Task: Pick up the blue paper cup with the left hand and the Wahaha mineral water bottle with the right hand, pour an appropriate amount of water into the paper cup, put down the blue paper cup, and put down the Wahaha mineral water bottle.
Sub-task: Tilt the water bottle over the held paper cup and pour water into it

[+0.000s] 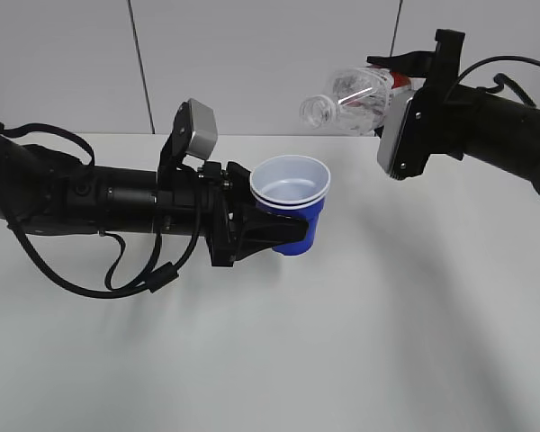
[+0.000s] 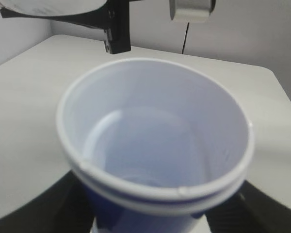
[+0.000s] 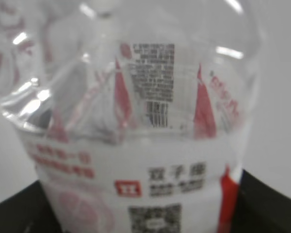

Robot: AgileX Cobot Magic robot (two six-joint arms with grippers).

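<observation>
Taking the blue paper cup (image 1: 292,203) as the landmark: to its left, the left hand (image 1: 279,236) pinches the cup's blue wall below the double white rim and holds it upright above the white tabletop (image 1: 360,342), mouth up, long axis vertical. The left wrist view looks into its white interior, where a faint line near the bottom may be a little water, though I cannot tell for sure. The cup looks light and thin-walled, likely to crush, so a gentle hold low on the wall suits it. Up and to the right of the cup, the right hand (image 1: 405,108) clamps the Wahaha mineral water bottle (image 1: 355,99) near its label band. The bottle lies nearly horizontal, open mouth pointing left toward the cup. Its ribbed plastic probably flexes.
</observation>
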